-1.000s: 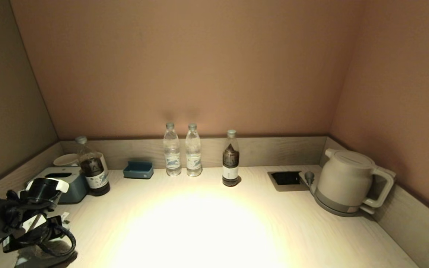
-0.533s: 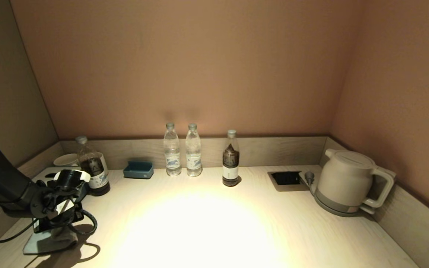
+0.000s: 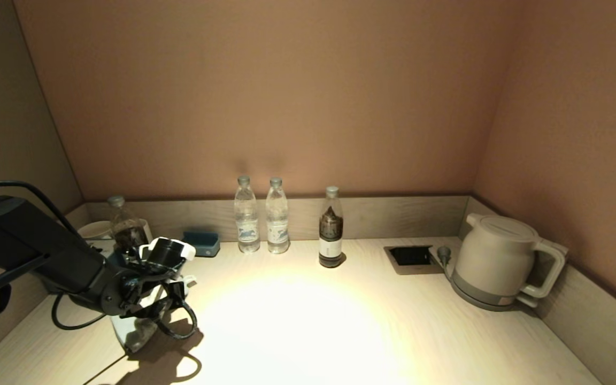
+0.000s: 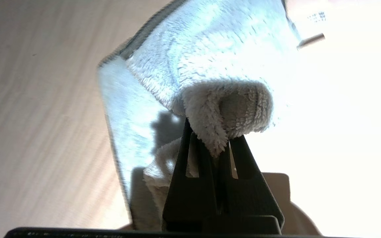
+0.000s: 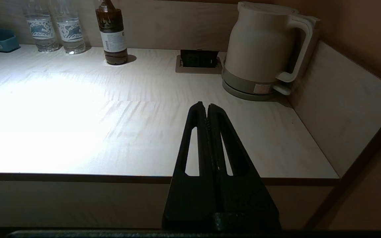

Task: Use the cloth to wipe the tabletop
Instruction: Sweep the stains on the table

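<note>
A white kettle (image 3: 495, 262) stands far right of the gripper beside a recessed socket (image 3: 410, 256). Two water bottles (image 3: 261, 216) and a dark bottle (image 3: 331, 229) line the wall beyond it, a blue tray (image 3: 203, 242) nearer.

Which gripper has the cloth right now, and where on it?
The left gripper pinches the cloth at a bunched fold; the rest drapes onto the tabletop. The right gripper holds nothing.

Left arm (image 3: 46, 256): matte black, boxy upper link tapering to rounded wrist. Round black camera housing (image 3: 168, 250) on white bracket at wrist. Black cable (image 3: 179, 326) loops under wrist; second cable arcs over upper link. White label patches on wrist body. Left gripper (image 4: 213, 145): two flat black tapered fingers, each with long slot. Right gripper (image 5: 207, 109): same black slotted wedge fingers, ribbed inner faces, wide black base.
</note>
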### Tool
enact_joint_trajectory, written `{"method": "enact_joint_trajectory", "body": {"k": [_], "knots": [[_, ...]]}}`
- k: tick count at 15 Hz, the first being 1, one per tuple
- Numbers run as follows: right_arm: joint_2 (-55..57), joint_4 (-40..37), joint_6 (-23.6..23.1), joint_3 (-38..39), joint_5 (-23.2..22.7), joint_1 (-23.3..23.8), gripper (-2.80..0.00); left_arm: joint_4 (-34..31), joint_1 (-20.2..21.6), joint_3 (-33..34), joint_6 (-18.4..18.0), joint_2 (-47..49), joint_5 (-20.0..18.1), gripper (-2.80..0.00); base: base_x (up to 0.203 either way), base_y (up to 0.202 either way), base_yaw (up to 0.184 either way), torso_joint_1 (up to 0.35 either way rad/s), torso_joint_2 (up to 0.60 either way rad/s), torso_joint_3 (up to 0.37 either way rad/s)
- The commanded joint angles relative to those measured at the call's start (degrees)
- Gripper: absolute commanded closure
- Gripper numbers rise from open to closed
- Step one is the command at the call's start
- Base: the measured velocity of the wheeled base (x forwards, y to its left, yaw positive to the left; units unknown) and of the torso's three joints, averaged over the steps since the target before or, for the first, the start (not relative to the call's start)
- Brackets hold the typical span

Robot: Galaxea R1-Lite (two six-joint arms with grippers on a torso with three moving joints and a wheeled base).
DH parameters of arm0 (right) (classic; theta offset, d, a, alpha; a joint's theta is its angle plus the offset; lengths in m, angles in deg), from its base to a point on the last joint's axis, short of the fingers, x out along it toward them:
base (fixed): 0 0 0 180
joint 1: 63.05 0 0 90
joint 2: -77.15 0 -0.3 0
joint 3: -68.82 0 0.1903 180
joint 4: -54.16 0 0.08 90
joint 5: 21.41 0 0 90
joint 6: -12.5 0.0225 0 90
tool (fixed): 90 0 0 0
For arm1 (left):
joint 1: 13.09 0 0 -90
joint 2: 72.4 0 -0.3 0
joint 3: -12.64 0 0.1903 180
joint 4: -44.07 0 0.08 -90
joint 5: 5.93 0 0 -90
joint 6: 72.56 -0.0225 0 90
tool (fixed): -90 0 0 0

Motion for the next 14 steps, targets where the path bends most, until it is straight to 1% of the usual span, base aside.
{"method": "enact_joint_trajectory", "body": {"k": [1, 2, 3, 5, 6, 9, 10, 11, 12, 13, 14], "knots": [[0.1, 0.0, 0.0, 0.0, 0.0, 0.0, 0.0, 0.0, -2.5, -0.1, 0.2, -1.6, 0.3, 0.0, 0.0, 0.0, 0.0, 0.0, 0.0, 0.0], [0.1, 0.0, 0.0, 0.0, 0.0, 0.0, 0.0, -0.2, -5.3, 0.3, 0.1, -2.3, 0.3, 0.0, 0.0, 0.0, 0.0, 0.0, 0.0, 0.0], [0.1, 0.0, 0.0, 0.0, 0.0, 0.0, 0.0, -0.4, -9.3, 1.0, 0.0, -3.1, 0.3, 0.0, 0.0, 0.0, 0.0, 0.0, 0.0, 0.0], [0.1, -0.1, 0.0, 0.0, 0.0, 0.0, 0.0, -0.7, -16.4, 5.1, -0.2, -5.5, 0.3, 0.0, 0.0, 0.0, 0.0, 0.0, 0.0, 0.0], [0.1, 0.0, 0.0, 0.0, 0.0, 0.0, 0.0, -0.8, -19.8, 8.2, -0.2, -7.1, 0.3, 0.0, 0.0, 0.0, 0.0, 0.0, 0.0, 0.0], [0.1, 0.0, 0.0, 0.0, 0.0, 0.0, 0.0, -0.9, -26.3, 17.7, -0.8, -13.3, 0.6, 0.0, 0.0, 0.0, 0.0, 0.0, 0.0, 0.0], [0.1, 0.0, 0.0, 0.0, 0.0, 0.0, 0.0, -0.9, -27.5, 18.9, -1.0, -14.3, 0.9, 0.0, 0.0, 0.0, 0.0, 0.0, 0.0, 0.0], [0.1, 0.0, 0.0, -0.1, 0.0, 0.0, 0.0, -0.9, -27.4, 19.1, -1.0, -14.4, 0.9, 0.0, 0.0, 0.0, 0.0, 0.0, 0.0, 0.0], [0.1, 0.0, 0.0, -0.1, 0.0, 0.0, 0.0, -0.9, -27.4, 20.6, -1.0, -16.0, 1.2, 0.0, 0.0, 0.0, 0.0, 0.0, 0.0, 0.0], [0.1, 0.0, 0.0, 0.0, 0.0, 0.0, 0.0, -1.1, -26.9, 22.8, -1.3, -19.7, 1.9, 0.0, 0.0, 0.0, 0.0, 0.0, 0.0, 0.0], [0.1, -0.1, 0.0, 0.0, 0.0, 0.0, 0.0, -1.3, -25.0, 25.9, -1.8, -24.3, 3.5, 0.0, 0.0, 0.0, 0.0, 0.0, 0.0, 0.0]]}}
